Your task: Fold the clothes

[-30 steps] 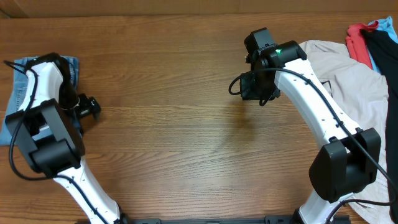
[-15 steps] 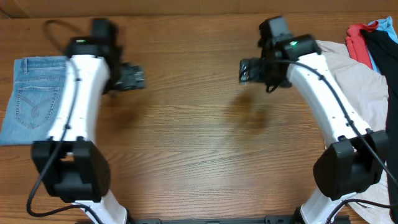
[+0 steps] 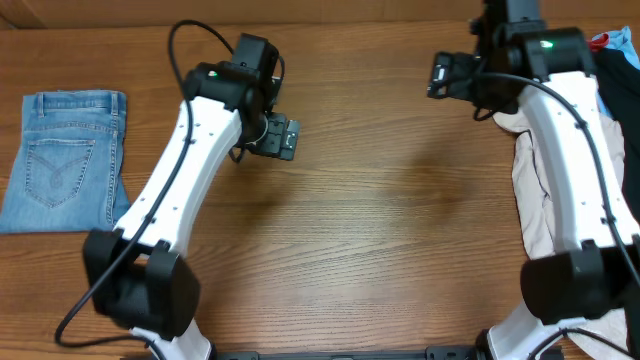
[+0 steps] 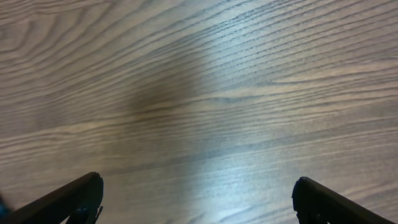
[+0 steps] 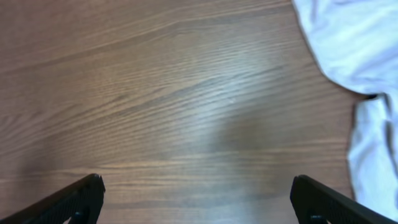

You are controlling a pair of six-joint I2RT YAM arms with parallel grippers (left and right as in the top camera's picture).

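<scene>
Brown wood-grain counter [image 3: 380, 250], soft glare across the middle. Folded jeans [image 3: 65, 160] lie flat at its far left edge; beige garment [image 3: 532, 210] heaped at right. The left fingers [image 4: 68, 202] and right fingers [image 5: 68, 199] spread wide, holding nothing.

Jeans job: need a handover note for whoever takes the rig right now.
Left claw: open, empty, over the table, left of centre.
Right claw: open, empty, over wood beside the beige garment.
The jeans: folded into a compact rectangle, back pocket up, at the table's far left, clear of both arms.
Done: jeans fold looks complete.
Left: probably nothing on the jeans; beige garment lies crumpled on the right.
</scene>
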